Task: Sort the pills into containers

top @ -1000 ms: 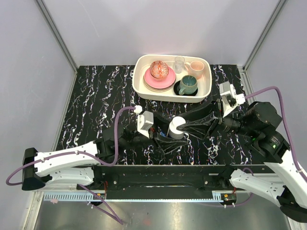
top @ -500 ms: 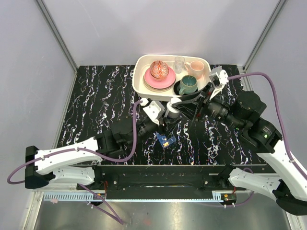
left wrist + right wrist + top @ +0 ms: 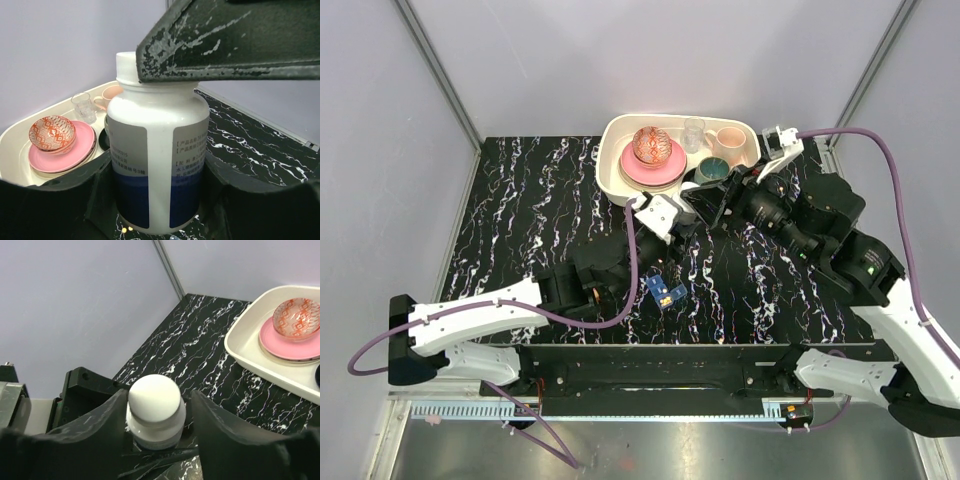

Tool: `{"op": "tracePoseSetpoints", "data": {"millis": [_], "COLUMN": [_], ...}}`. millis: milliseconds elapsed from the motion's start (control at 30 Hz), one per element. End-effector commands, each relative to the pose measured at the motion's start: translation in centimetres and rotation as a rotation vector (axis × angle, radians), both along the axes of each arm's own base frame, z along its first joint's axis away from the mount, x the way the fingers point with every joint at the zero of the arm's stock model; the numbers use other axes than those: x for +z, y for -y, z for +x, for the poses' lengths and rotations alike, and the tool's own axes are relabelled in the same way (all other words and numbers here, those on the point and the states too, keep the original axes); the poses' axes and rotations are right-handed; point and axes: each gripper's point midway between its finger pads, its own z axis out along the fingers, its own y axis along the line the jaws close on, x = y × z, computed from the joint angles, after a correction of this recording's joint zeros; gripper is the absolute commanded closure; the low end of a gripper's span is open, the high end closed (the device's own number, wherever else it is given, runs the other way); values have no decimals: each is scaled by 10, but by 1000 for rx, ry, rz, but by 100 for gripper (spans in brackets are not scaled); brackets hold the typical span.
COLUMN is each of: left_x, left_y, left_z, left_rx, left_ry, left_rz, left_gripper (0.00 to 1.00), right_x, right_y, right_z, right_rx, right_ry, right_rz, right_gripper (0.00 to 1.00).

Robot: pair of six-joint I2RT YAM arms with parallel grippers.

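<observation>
A white bottle (image 3: 155, 150) with a blue label stands upright in my left gripper (image 3: 157, 200), which is shut on its body. In the top view both grippers hide it. My right gripper (image 3: 155, 410) reaches over its white cap (image 3: 154, 397). One finger touches the cap and a gap shows at the other, so it is open. Both grippers, left (image 3: 686, 213) and right (image 3: 705, 205), meet just in front of the tray. The small blue pill box (image 3: 663, 292) lies on the table nearer the arm bases. Two yellow specks (image 3: 122, 229), perhaps pills, show below the bottle's base.
A white tray (image 3: 610, 175) at the back holds a pink plate (image 3: 650, 165) with a patterned bowl (image 3: 651, 145), a small glass (image 3: 693, 132), a pink cup (image 3: 729, 142) and a teal mug (image 3: 710, 172). The table is black marble (image 3: 520, 210) with grey walls on three sides.
Both arms have carried the bottle away from the near edge toward the tray, uncovering the blue pill box. The right gripper's jaws have loosened at the cap.
</observation>
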Motion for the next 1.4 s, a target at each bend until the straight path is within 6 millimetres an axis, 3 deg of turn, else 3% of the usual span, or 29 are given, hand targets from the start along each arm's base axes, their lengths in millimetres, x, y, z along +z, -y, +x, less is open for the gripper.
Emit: {"op": "tracePoseSetpoints", "data": {"millis": [0,267,333,433,533,633,933,1067,1100,1200,1300,1367], "left_x": [49,46,47,51,55,52,52,50,49,48,47,43], "left_y": [-5,4,5,11,14,20,26,27,27,26,25,20], "left_z": [-13,-58,-70,-109,-132,-141,-145,-145,-144,-140,-128,-107], "left_rx": [-52,-316,-381,-600,-733,-789,-822,-818,-815,-794,-720,-599], "left_ry": [34,-20,-24,-18,-15,-24,-32,-38,-39,-41,-51,-71], "left_rz": [-169,-240,-260,-279,-299,-292,-295,-289,-289,-286,-279,-265], "left_gripper": [100,100,100,100,100,100,100,100,100,100,100,100], "right_x": [27,51,51,48,42,37,34,31,31,26,21,18], "right_y": [10,18,18,17,13,10,11,9,9,7,4,4], "right_z": [-12,-48,-61,-80,-98,-114,-125,-124,-124,-122,-114,-98], "right_rx": [14,145,196,293,391,483,532,533,535,538,511,440], "right_ry": [51,185,227,279,310,331,349,342,342,331,307,271], "right_rz": [45,76,68,52,32,18,14,10,9,1,-15,-26], "right_gripper": [34,25,24,24,27,28,38,53,65,81,84,87]}}
